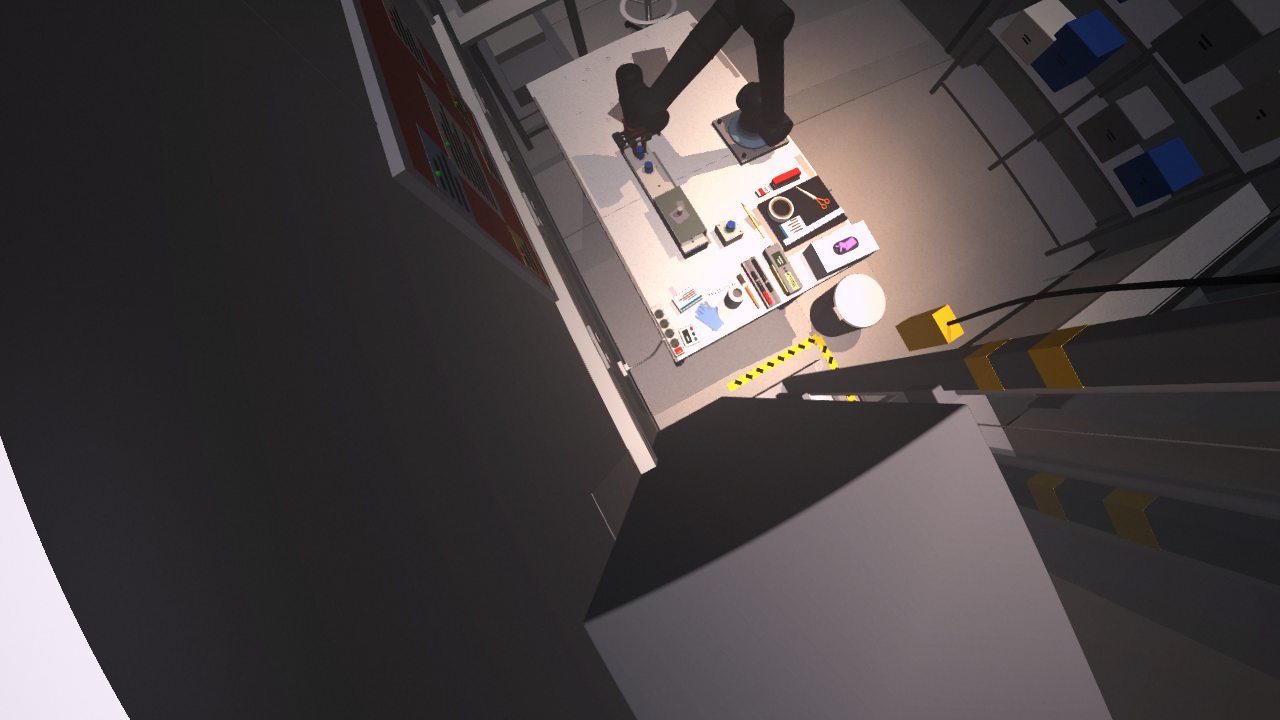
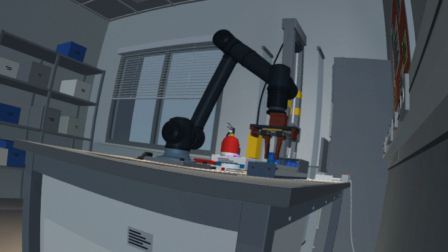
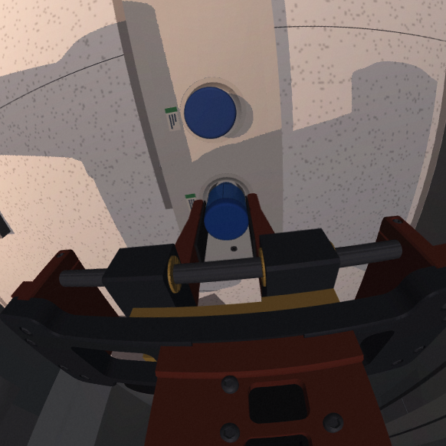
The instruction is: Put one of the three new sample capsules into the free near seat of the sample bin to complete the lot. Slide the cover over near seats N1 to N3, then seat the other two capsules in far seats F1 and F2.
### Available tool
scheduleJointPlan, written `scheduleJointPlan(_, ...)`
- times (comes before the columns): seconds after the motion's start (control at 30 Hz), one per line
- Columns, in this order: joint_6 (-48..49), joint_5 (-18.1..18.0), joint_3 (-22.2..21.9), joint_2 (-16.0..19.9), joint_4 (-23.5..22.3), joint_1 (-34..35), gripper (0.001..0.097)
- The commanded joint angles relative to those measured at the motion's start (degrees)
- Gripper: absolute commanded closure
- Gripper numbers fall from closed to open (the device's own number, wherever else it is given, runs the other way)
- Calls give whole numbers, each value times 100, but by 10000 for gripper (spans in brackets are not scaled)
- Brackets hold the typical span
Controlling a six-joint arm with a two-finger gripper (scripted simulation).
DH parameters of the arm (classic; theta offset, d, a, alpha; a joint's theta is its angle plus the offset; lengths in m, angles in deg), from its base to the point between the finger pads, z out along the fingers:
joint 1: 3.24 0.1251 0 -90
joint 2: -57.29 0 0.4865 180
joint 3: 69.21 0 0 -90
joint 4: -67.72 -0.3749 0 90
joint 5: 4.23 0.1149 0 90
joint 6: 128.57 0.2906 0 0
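Note:
My gripper (image 3: 226, 216) (image 2: 272, 155) (image 1: 634, 143) reaches down at the far end of the long sample bin (image 1: 664, 192), its two red fingers clamped on the sides of a blue capsule (image 3: 225, 210). The capsule stands upright, its lower end in a round seat (image 3: 224, 187) of the bin's pale top. A second blue capsule (image 3: 210, 112) (image 1: 648, 167) sits in the neighbouring seat further along the bin. The grey-green cover (image 1: 682, 219) with its knob lies over the bin's near end. A third blue capsule (image 1: 730, 227) stands on a small white block beside the bin.
The table's far edge and a tall grey column (image 2: 293, 91) stand just behind the gripper. Tools, a scissors tray (image 1: 801, 208), a blue glove (image 1: 708, 314) and a power strip crowd the table's near half. A white bucket (image 1: 855, 303) stands on the floor.

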Motion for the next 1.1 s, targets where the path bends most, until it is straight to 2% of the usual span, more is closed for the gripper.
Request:
scheduleJointPlan(0.0, 0, 0, 8, -6, 3, 0, 966)
scheduleJointPlan(0.2, 0, 2, 6, -4, 3, 0, 956)
scheduleJointPlan(0.9, 0, 3, 3, -2, 2, 0, 536)
scheduleJointPlan(1.07, 0, 4, 3, -2, 2, 0, 526)
